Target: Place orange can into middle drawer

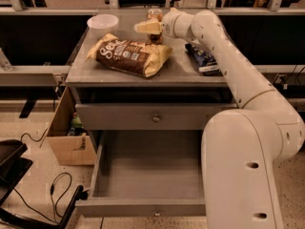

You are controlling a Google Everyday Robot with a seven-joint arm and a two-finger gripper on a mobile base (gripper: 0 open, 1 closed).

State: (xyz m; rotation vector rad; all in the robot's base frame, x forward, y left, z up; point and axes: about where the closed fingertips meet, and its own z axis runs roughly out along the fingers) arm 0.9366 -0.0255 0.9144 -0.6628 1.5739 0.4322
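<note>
The orange can [155, 13] stands upright at the back of the cabinet top, behind the brown chip bag. Its top part shows above my gripper [148, 27] and its bottom below. The gripper is at the can, in front of it and level with its middle, with the arm reaching in from the right. The middle drawer [143, 207] is pulled out wide below the closed top drawer [156, 118], and nothing lies in it.
A brown chip bag [131, 56] lies mid-top, a white bowl [102, 22] at the back left, and a dark snack bag [202, 58] on the right. A cardboard box [71, 140] and cables [57, 192] are on the floor at left.
</note>
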